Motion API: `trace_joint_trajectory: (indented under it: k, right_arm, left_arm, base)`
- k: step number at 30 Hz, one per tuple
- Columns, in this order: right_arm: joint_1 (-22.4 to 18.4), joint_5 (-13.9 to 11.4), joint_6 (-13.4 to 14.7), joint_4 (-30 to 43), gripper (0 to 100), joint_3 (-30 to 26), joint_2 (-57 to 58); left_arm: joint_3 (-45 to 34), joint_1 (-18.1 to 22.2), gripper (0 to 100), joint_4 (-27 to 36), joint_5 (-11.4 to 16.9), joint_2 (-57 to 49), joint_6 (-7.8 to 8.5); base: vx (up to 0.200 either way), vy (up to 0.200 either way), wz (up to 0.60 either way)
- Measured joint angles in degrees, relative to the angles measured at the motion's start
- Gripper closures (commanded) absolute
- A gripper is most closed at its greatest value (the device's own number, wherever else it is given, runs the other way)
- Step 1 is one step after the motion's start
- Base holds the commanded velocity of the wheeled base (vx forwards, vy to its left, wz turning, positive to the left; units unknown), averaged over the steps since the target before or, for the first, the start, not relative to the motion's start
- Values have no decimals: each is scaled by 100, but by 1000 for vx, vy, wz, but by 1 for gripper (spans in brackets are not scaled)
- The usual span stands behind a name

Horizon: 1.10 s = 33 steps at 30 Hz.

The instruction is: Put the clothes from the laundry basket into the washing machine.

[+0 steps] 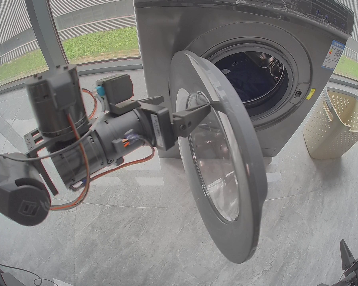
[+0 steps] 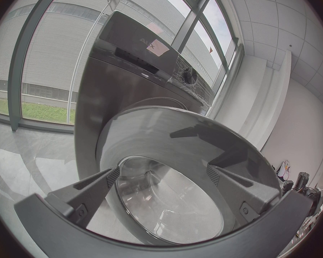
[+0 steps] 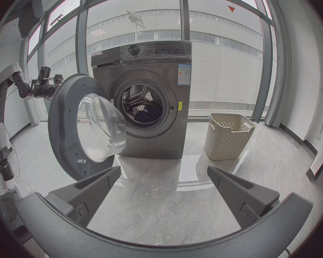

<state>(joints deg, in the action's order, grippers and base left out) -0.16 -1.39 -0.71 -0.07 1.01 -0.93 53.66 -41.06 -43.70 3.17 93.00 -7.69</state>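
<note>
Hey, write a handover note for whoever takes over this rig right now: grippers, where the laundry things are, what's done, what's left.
Left gripper: open, at the outer side of the open door of the washing machine; contact unclear.
Right gripper: open, low, holding nothing.
Dark clothes lie in the drum; laundry basket stands on the floor right of the machine.
Done: clothes loaded; none visible in basket.
Left: check basket's bottom.

The open door [image 1: 222, 159] covers the lower hinge-side front of the washing machine [image 1: 242, 24]. Dark clothes [image 1: 246, 78] inside the drum [image 1: 272, 66] are partly hidden behind the door rim. The laundry basket [image 1: 338, 124] beside the machine hides its own floor.
</note>
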Motion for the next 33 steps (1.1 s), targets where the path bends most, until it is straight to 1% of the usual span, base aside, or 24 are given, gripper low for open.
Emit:
trace_joint_trajectory:
  k: [9,13,16,20,28,30,33]
  right_arm:
    - [-5,0,0,0,0,0,0]
    - [-5,0,-2,0,0,0,0]
    - [0,2,-2,0,0,0,0]
    - [0,0,0,0,0,0,0]
    - [0,0,-2,0,0,0,0]
    - [0,0,-2,0,0,0,0]
    - [0,0,-2,0,0,0,0]
  left_arm:
    - [763,-94,0,-11,-20,694,-27]
    - [1095,-94,0,-11,-101,986,-54]
    - [1412,-76,0,-28,-312,1213,-119]
    - [1897,-61,0,-208,-684,1543,-257]
    - [2918,2,0,-329,-1302,2152,-530]
    - [3068,24,0,-296,-1379,2254,-568]
    - [3215,35,0,-268,-1398,2361,-580]
  base:
    - [0,0,0]
    - [0,0,0]
    - [0,0,0]
    - [0,0,0]
    - [0,0,0]
    - [0,0,0]
    - [0,0,0]
